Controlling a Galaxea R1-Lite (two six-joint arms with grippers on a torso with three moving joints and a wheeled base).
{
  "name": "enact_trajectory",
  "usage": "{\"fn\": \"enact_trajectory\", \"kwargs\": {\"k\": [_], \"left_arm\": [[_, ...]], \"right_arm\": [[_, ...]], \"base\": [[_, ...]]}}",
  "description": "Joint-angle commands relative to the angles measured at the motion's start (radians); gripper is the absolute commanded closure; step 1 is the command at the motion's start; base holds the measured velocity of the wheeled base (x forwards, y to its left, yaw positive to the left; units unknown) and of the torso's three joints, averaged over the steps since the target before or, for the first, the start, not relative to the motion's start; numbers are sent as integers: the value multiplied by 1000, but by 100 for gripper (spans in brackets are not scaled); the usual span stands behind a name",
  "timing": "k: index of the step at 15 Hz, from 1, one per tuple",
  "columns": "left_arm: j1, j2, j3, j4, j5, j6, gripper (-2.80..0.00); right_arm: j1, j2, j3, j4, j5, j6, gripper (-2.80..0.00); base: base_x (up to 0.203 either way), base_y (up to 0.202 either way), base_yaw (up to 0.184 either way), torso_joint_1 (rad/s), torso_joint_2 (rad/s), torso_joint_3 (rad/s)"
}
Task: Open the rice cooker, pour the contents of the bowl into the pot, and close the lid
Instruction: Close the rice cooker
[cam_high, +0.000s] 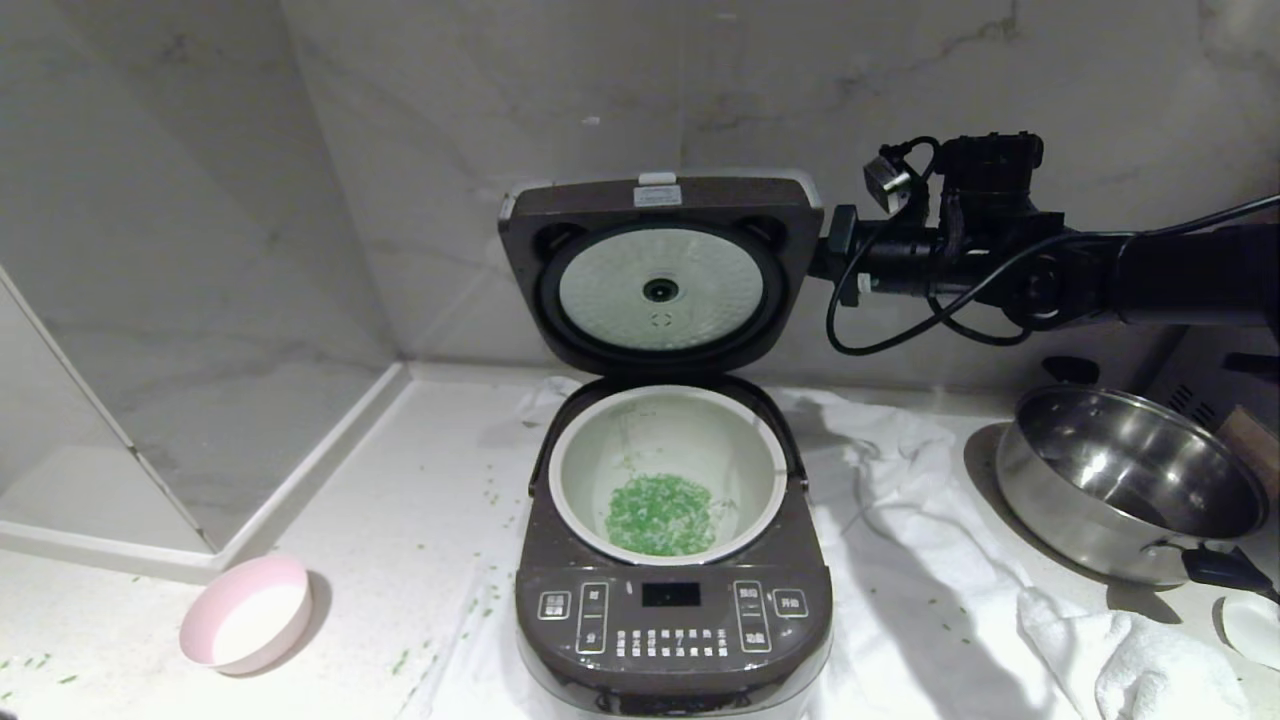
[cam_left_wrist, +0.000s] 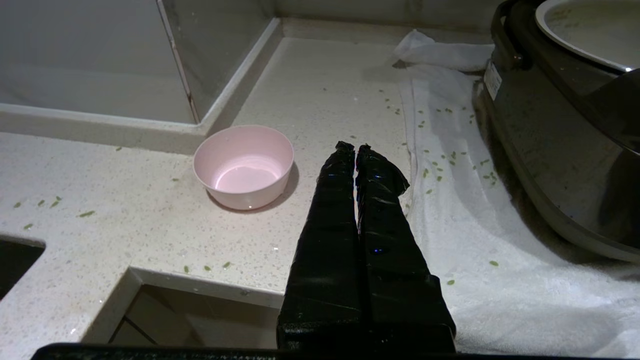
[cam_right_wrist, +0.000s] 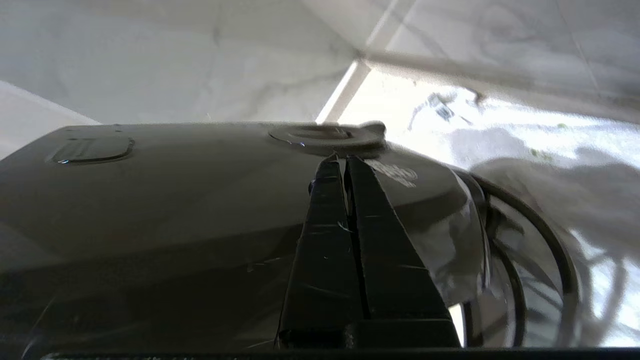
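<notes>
Glossy dark plastic lid (cam_right_wrist: 200, 200), shiny steel pan (cam_high: 1130, 480), soft white cloth (cam_high: 920, 560)

A home kitchen: a pale speckled stone counter (cam_high: 400, 520) meets marble-look wall tiles (cam_high: 420, 130), with a rice cooker (cam_high: 675, 600) open on a white towel (cam_high: 930, 560), a steel pan (cam_high: 1130, 480) and a small pink bowl (cam_high: 247, 613) nearby.

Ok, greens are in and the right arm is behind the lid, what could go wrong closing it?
1. The shut right gripper meets the lid on smooth curved plastic by the steam vent; it may slide off.
2. If pushed hard, the lid could slam onto the pot.
3. The cooker sits on a loose towel and may shift.
</notes>
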Motion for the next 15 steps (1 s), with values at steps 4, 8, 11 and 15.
{"fn": "enact_trajectory", "kwargs": {"k": [4, 8, 11, 15], "left_arm": [[0, -2, 0, 0, 0, 0, 0], [0, -2, 0, 0, 0, 0, 0], [0, -2, 0, 0, 0, 0, 0], [2, 0, -43, 14, 10, -2, 0]], "right_arm": [[1, -87, 167, 0, 26, -66, 0], [51, -151, 290, 0, 50, -108, 0], [78, -156, 338, 0, 50, -108, 0], [102, -187, 461, -1, 50, -128, 0]], "base": [[0, 0, 0, 0, 0, 0], [0, 0, 0, 0, 0, 0], [0, 0, 0, 0, 0, 0], [0, 0, 0, 0, 0, 0]]}}
